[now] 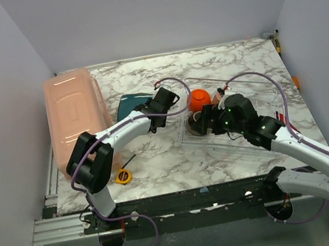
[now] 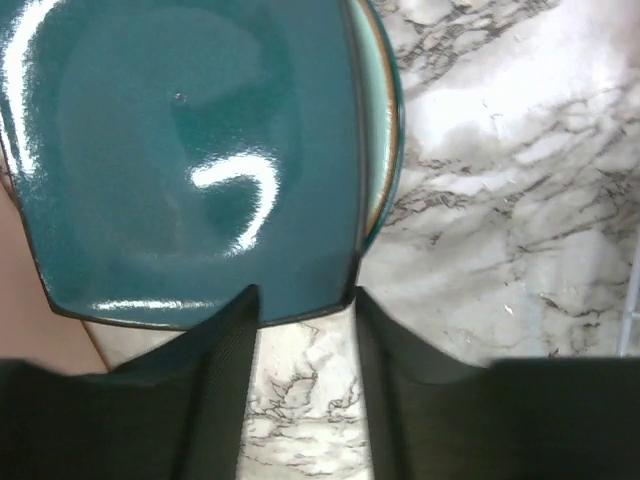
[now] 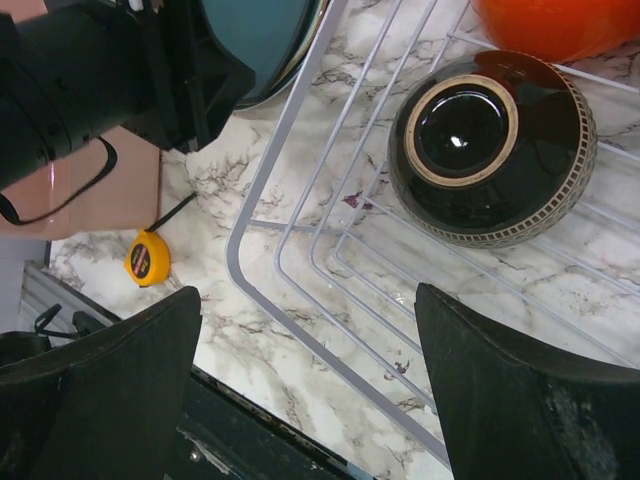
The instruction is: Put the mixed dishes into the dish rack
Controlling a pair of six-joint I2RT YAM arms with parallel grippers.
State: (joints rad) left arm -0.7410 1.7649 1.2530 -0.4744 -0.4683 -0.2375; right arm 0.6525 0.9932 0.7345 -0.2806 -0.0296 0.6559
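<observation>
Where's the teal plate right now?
Top view, left of centre: the teal plate is between the pink tub and the dish rack, outside the rack.

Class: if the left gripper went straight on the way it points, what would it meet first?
The teal plate; its near edge seems to sit at the left gripper's fingertips, though depth is unclear.

Glossy teal plate (image 2: 200, 150), wire rack (image 3: 233, 255), marbled table (image 2: 520, 200).

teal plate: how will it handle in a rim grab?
The teal plate shows sharp glare, so its glaze is probably slick; a rim pinch may slip. It looks like rigid ceramic: likely no flex, heavyish, chippable against the dish rack wire. Broad and shallow, it should slide, not roll.
</observation>
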